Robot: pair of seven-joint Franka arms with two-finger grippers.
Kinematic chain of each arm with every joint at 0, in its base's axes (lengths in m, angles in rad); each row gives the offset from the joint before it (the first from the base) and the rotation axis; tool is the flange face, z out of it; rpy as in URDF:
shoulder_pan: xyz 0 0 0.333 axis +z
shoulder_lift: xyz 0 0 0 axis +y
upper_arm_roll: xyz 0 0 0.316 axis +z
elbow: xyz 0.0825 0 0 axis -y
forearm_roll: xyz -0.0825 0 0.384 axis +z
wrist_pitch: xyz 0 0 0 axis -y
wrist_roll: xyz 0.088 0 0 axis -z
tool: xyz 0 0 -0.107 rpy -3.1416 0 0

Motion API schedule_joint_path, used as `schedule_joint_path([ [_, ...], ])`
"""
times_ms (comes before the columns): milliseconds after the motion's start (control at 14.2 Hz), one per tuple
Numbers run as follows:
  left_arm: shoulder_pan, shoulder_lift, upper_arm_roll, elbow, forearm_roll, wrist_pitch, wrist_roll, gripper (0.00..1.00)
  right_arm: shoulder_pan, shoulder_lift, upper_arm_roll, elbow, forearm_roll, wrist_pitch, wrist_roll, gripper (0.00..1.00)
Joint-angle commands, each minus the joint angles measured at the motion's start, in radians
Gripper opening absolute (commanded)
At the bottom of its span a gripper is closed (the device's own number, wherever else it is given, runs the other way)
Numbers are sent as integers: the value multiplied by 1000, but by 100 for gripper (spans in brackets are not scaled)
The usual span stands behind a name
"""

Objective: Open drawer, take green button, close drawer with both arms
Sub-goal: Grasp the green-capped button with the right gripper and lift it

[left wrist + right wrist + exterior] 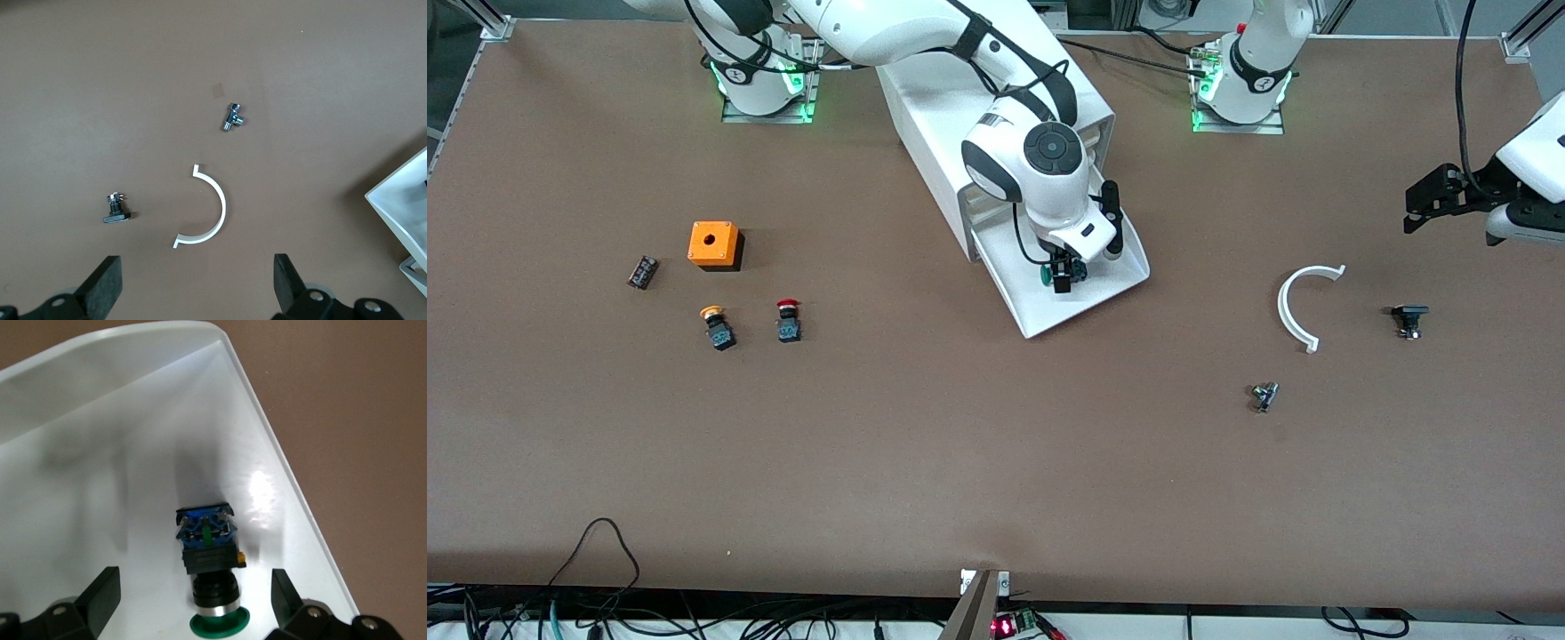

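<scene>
A small metal fitting (1264,396) (233,118) lies nearest the front camera on the brown surface (925,462); at about 1 o'clock from it sits a white curved strip (1302,304) (208,213), with a black-capped part (1408,319) (116,209) at the strip's 3 o'clock. Toward the right arm's end stand a yellow-capped button (717,327) and a red-capped button (788,321); an orange box (715,245) is at their 12 o'clock.

The drawer (1032,324) (287,473) is pulled out of the white cabinet (934,116); the button (1049,276) (207,547) lies on its floor, green cap on its side. The right end effector (1063,271) (193,600) hangs low in the drawer, fingers apart, one on each side of the button and not gripping it.

The left end effector (1432,200) (197,287) waits with fingers spread above the surface at the left arm's end, at 2 o'clock from the strip.
</scene>
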Motion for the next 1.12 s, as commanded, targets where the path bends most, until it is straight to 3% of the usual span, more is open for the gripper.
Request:
schedule_joint_path([
  [0,-3,15,-5,28,20,-18,3,100,10,39,-19,41,5,24,-18,100],
  [281,-4,28,-5,25,15,2,8,100,19,56,-25,41,4,46,-18,94],
  [772,-7,39,-7,11,13,-8,9,100,42,56,-37,40,2,46,-14,47],
  [912,-10,45,-11,13,12,-18,8,100,44,48,-39,40,1,44,-18,35],
  [1053,-12,48,-11,13,10,-17,-6,100,47,44,-39,40,-1,44,-14,30],
])
